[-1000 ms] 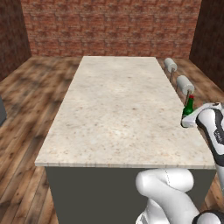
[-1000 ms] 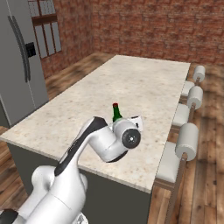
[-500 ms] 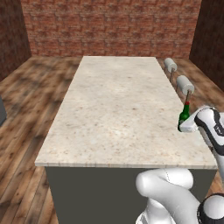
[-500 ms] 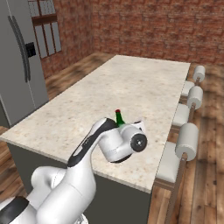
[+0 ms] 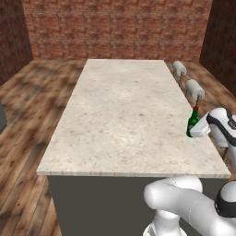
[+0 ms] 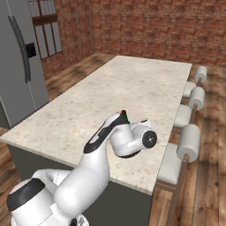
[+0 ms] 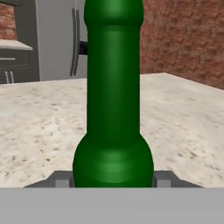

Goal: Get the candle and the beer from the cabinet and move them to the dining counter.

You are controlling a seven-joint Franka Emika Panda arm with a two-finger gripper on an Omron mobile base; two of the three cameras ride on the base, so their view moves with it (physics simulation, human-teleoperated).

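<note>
My claw (image 7: 113, 183) is clamped around the beer (image 7: 113, 92), one finger on each side of its dark green body, jaws part-way open around the glass. The bottle stands upright at the right-hand edge of the bench (image 5: 124, 115), near the stools (image 6: 190, 145), its red cap (image 5: 196, 107) showing above my wrist. A grey refrigerator (image 6: 20, 62) stands beyond the bench's far side.

Glossy green glass beer (image 7: 113, 87), apparently; speckled matt stone dining counter (image 5: 120, 115)
</note>
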